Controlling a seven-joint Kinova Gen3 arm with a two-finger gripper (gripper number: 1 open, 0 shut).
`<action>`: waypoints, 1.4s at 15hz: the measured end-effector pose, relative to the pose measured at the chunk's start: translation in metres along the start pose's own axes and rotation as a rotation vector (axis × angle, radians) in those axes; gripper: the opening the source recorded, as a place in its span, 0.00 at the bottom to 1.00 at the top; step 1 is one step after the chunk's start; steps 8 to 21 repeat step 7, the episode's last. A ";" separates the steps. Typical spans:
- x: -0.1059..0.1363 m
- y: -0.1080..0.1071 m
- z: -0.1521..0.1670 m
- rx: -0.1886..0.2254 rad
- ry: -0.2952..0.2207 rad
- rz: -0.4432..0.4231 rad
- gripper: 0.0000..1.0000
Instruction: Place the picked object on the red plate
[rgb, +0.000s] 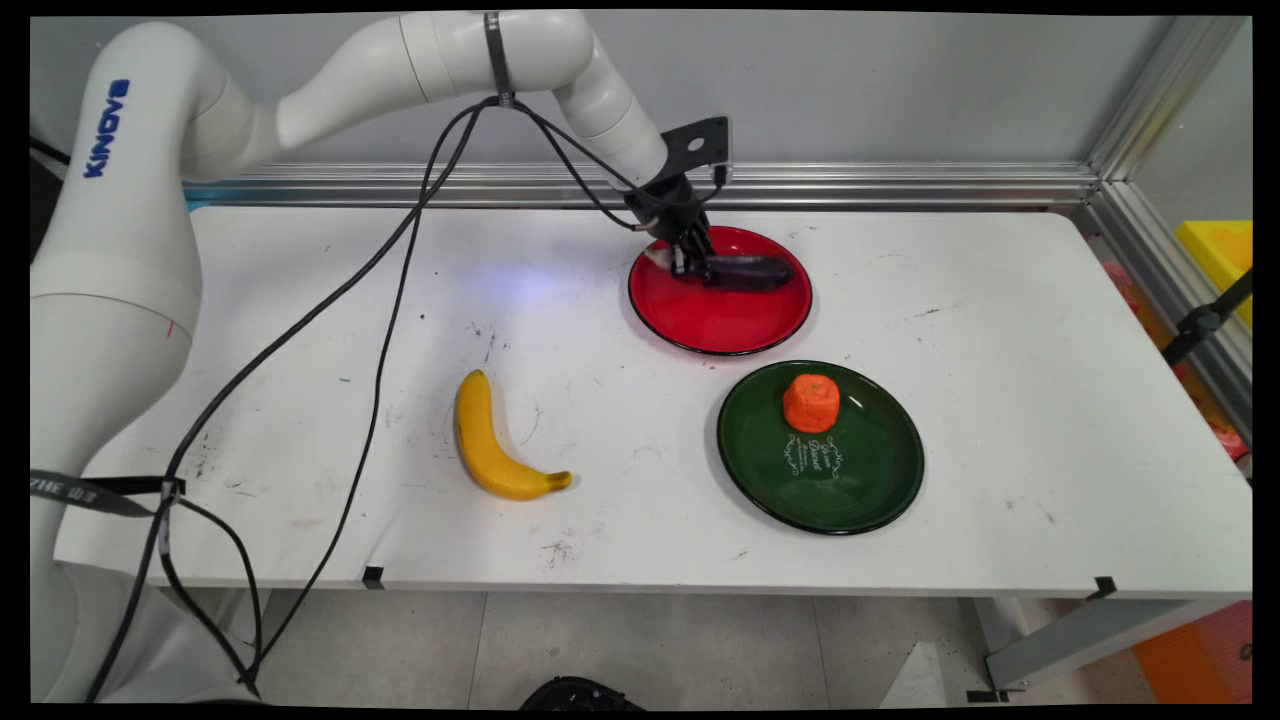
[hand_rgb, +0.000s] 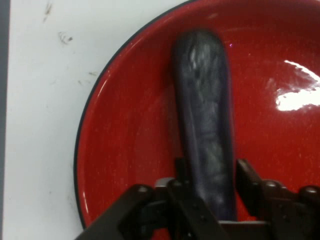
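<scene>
Main view: the white arm reaches in from the upper left, and its black tool (rgb: 692, 262) is lowered onto the red plate (rgb: 720, 325) at the back of the worktop (rgb: 1000, 400). The tool pinches the left end of a dark purple eggplant (rgb: 748, 272), which lies flat across the far part of the plate with its rounded free end pointing right. Black cables hang from the arm and trail over the left part of the worktop.

Hand view: the eggplant (hand_rgb: 205, 115) runs up the middle of the picture from between the two fingers (hand_rgb: 250, 175), which press against its sides. The red plate (hand_rgb: 125, 140) lies under it, its dark rim curving down the left side, with bare white worktop (hand_rgb: 35, 120) beyond.

Just in front of the red plate, slightly to the right, a green plate (rgb: 860, 490) carries an orange fruit (rgb: 811, 403) on its far left part and white lettering at its centre. A yellow banana (rgb: 490, 440) lies on the bare worktop well to the left of the green plate, apart from both plates.
</scene>
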 end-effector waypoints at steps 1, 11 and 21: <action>-0.001 -0.001 0.001 0.001 0.001 -0.001 1.00; 0.000 -0.001 0.001 -0.002 0.005 -0.003 1.00; 0.000 -0.001 0.001 -0.002 0.005 -0.003 1.00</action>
